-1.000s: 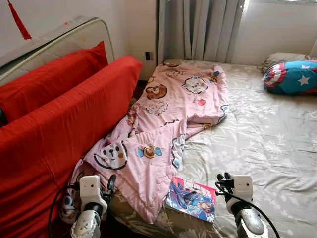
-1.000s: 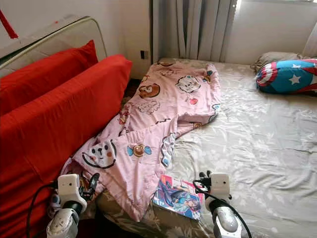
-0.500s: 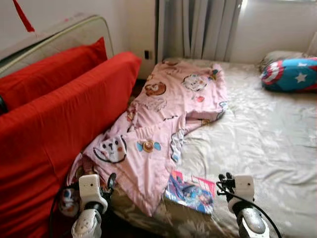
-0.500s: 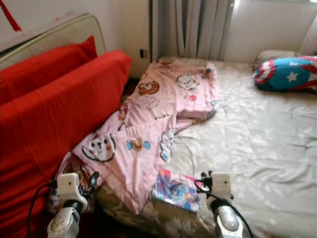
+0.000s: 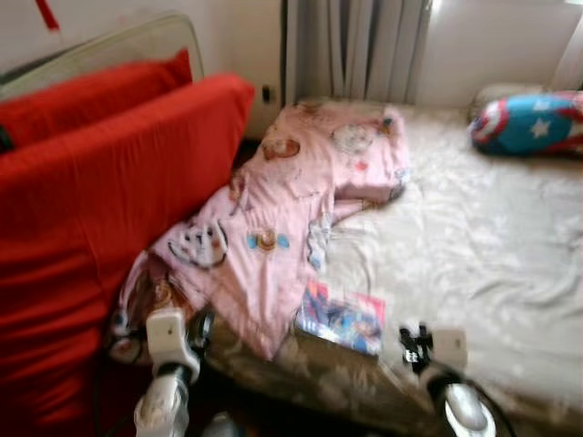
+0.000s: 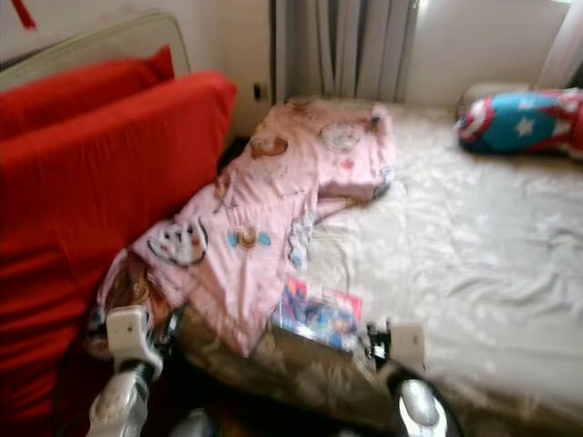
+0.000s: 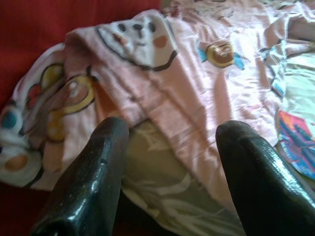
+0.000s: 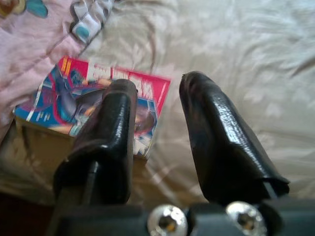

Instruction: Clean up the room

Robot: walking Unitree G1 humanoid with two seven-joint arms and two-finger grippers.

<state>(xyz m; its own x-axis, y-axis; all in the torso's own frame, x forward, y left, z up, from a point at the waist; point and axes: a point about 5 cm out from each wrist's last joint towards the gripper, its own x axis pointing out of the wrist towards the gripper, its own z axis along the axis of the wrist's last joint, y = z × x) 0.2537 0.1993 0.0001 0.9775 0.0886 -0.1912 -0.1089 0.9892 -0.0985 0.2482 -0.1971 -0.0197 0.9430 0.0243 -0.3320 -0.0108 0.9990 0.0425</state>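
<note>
Both eye views are blurry. The pictures on the pink blanket [image 5: 291, 209] and the book [image 5: 342, 319] are smudged but can still be made out. The star pillow [image 5: 533, 123] is cut off at the edge.

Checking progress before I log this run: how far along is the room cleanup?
Nothing looks tidied yet. The pink quilt lies rumpled across the bed and hangs off its edge, and the comic book lies near the bed's front edge. Both grippers are open and empty: the right gripper points toward the book, the left gripper toward the quilt. Everything is left.
</note>
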